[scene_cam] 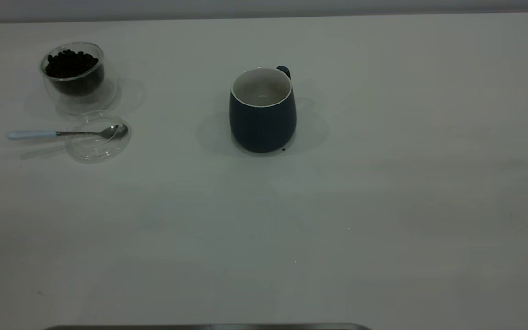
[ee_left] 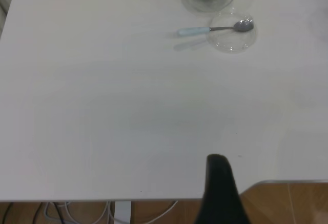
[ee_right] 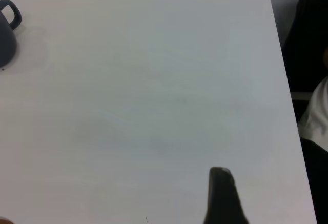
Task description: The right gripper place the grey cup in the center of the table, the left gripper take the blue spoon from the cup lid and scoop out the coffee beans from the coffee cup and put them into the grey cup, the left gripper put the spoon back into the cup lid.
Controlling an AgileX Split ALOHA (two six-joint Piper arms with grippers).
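Note:
The grey cup (scene_cam: pixel 262 110) stands upright near the middle of the table (scene_cam: pixel 383 206), its handle turned to the back; the right wrist view catches it far off (ee_right: pixel 6 34). At the far left stands the coffee cup (scene_cam: pixel 77 75) heaped with coffee beans (scene_cam: pixel 71 62). Just in front of it is the cup lid (scene_cam: pixel 97 146), with the blue spoon (scene_cam: pixel 62 133) resting its bowl on the lid and its handle pointing left. Neither arm shows in the exterior view. My left gripper (ee_left: pixel 219 170) hangs at the near table edge, far from the spoon (ee_left: pixel 215 28). My right gripper (ee_right: pixel 221 180) is over bare table.
A small dark speck lies by the grey cup's base (scene_cam: pixel 283 149). A dark strip (scene_cam: pixel 209 327) runs along the near table edge. A person in dark clothing (ee_right: pixel 312 80) sits beyond the table's right side. Cables (ee_left: pixel 61 211) hang below the near edge.

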